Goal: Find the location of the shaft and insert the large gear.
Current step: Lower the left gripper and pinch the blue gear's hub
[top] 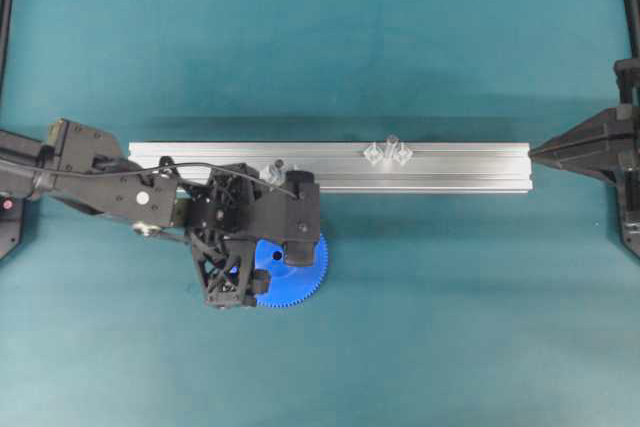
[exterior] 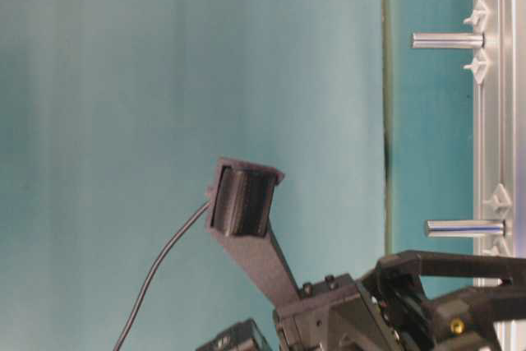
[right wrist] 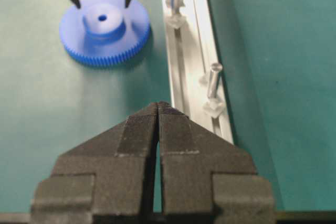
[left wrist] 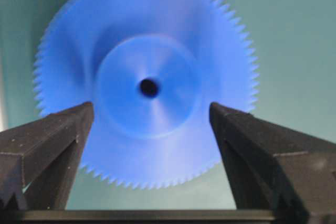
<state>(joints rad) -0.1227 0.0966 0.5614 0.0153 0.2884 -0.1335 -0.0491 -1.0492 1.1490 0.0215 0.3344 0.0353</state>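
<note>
blue plastic, the gear (top: pixel 300 272) lies flat on the teal table (top: pixel 450 327), just on the near side of the aluminium rail (top: pixel 440 169), hub up and centre hole showing. the left gripper (left wrist: pixel 149 124) hangs right over it with its fingers (left wrist: pixel 58 129) spread wide, one on each side of the raised hub; the right wrist view shows both tips down at hub level, close to the hub's sides but not clearly touching, so nothing is gripped yet. the right gripper (right wrist: pixel 158 111) waits at the right end of the rail with its fingers pressed together and holding nothing. two upright grey pins stand on the rail, each between clear brackets: one (top: pixel 278 164) at the left part of the rail, close beside the left arm and nearest the gear, the other (top: pixel 391 140) further right towards the middle. which of the two is the intended shaft cannot be settled from these views. the step in hand looks like the pickup of the gear, with the approach about finished. the next move calls for closing the fingers evenly on the hub so the gear stays level, lifting it straight clear of the table, then carrying it over a pin and lining the small hole up with the pin's tip before lowering. the hole is small and the pin thin, so any tilt in the grip would likely make it catch.
</note>
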